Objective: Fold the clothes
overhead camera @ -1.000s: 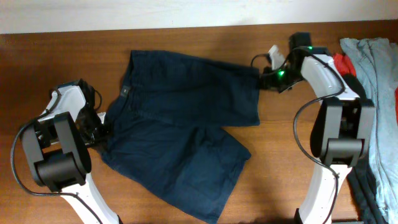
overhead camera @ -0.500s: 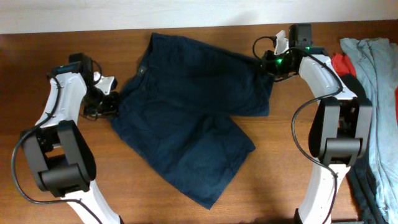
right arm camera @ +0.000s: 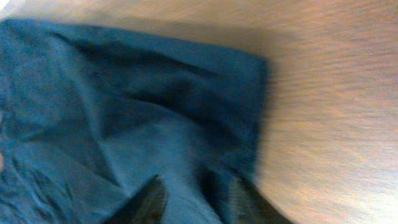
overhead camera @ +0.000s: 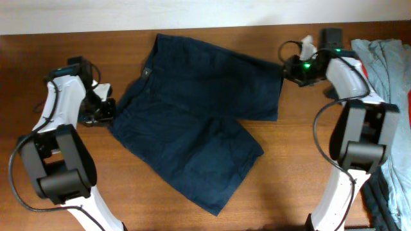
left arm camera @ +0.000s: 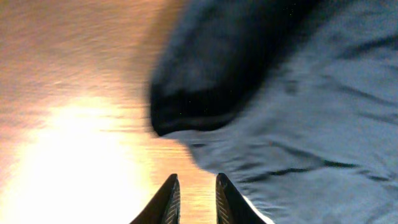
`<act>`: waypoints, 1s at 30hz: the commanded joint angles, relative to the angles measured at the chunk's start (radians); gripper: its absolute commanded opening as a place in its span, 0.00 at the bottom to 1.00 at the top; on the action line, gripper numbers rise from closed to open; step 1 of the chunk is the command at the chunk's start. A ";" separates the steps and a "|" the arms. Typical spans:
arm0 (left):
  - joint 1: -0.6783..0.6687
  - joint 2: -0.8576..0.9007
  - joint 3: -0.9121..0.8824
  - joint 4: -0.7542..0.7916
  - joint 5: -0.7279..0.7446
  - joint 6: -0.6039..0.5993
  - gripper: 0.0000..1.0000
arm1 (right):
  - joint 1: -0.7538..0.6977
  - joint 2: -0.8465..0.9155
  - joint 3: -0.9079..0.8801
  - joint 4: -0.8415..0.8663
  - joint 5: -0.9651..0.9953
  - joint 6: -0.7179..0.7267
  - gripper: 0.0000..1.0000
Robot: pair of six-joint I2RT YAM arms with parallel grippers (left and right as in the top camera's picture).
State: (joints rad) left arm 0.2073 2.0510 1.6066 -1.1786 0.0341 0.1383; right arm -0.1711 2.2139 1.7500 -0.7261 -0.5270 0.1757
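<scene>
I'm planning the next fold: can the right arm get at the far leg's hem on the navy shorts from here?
Probably yes. The right end effector sits right at that hem of the shorts, jaws apart over the cloth, and nothing stands in between.

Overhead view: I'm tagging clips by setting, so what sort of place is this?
Probably a robot lab's test bench: a wooden table, a left arm and right arm at it, navy shorts spread between them, spare garments piled aside.
</scene>
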 commanded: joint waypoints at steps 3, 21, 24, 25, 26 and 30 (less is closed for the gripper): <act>0.060 -0.045 0.013 0.005 0.018 -0.035 0.27 | -0.065 0.003 0.006 -0.013 -0.017 -0.003 0.50; -0.095 -0.033 0.013 0.298 0.437 0.260 0.35 | 0.024 0.089 0.005 0.099 -0.015 0.206 0.25; -0.129 -0.002 0.013 0.390 0.437 0.260 0.34 | 0.029 0.089 0.005 0.107 -0.016 0.228 0.18; -0.142 0.013 0.013 0.418 0.437 0.260 0.34 | 0.032 0.089 0.005 0.113 -0.019 0.233 0.18; -0.151 0.029 0.013 0.441 0.437 0.260 0.34 | 0.033 0.089 0.005 0.118 -0.019 0.233 0.18; -0.194 0.117 0.013 0.518 0.410 0.237 0.34 | 0.034 0.089 0.005 0.161 -0.116 0.224 0.23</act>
State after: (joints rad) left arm 0.0422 2.0777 1.6127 -0.6857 0.4473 0.3782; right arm -0.1478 2.2978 1.7500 -0.5838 -0.5579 0.3939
